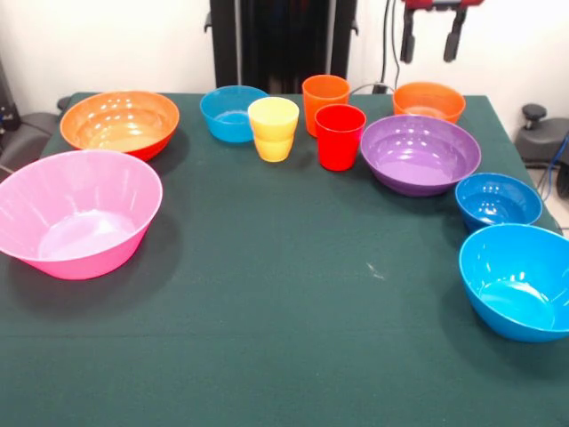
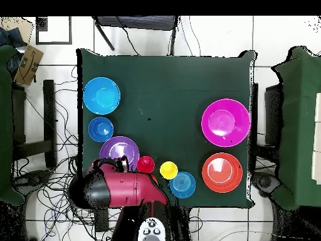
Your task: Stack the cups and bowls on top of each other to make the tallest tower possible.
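Overhead, we note the gripper (image 1: 431, 46) hanging high above the table's back edge, its two dark fingers (image 1: 408, 43) spread apart with nothing between them. From the front view only the fingers and a strip of red housing show at the top edge; from above, the red and black arm (image 2: 128, 188) covers that corner of the table.

Directly below the gripper we see the small orange bowl (image 1: 429, 100), and just in front of it the purple bowl (image 1: 420, 153). Beside the purple bowl stand the three cups in a tight cluster: red cup (image 1: 340, 136) in front, orange cup (image 1: 325, 100) behind it, yellow cup (image 1: 273, 128) next along. A small blue bowl (image 1: 232, 113) sits just past the yellow cup, then the large orange bowl (image 1: 120, 123), and nearer the camera the large pink bowl (image 1: 76, 212).

On the other side we log a second small blue bowl (image 1: 498, 199) near the purple one, and the bright blue bowl (image 1: 519, 280) just in front of it.

All pieces rest separately on the green tablecloth (image 1: 284, 338); nothing is stacked.
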### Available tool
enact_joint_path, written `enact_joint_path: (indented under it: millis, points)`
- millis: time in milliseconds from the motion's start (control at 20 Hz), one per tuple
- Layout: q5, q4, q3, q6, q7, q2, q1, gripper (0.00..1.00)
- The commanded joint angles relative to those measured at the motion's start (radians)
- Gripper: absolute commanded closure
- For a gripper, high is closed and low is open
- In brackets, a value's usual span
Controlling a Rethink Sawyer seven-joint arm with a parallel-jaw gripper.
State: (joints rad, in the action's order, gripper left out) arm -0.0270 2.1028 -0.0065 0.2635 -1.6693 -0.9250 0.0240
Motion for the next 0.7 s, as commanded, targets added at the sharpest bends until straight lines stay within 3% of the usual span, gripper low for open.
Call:
enact_joint_path:
  millis: [50,450,700]
  points:
    - [0.029,-0.122,0.019,-0.06,-0.125,0.152,-0.006,0.0]
    - [0.006,-0.21,-0.001,0.15,-0.103,0.088,-0.008,0.0]
    - [-0.007,-0.215,0.006,0.142,-0.123,0.06,-0.011,0.0]
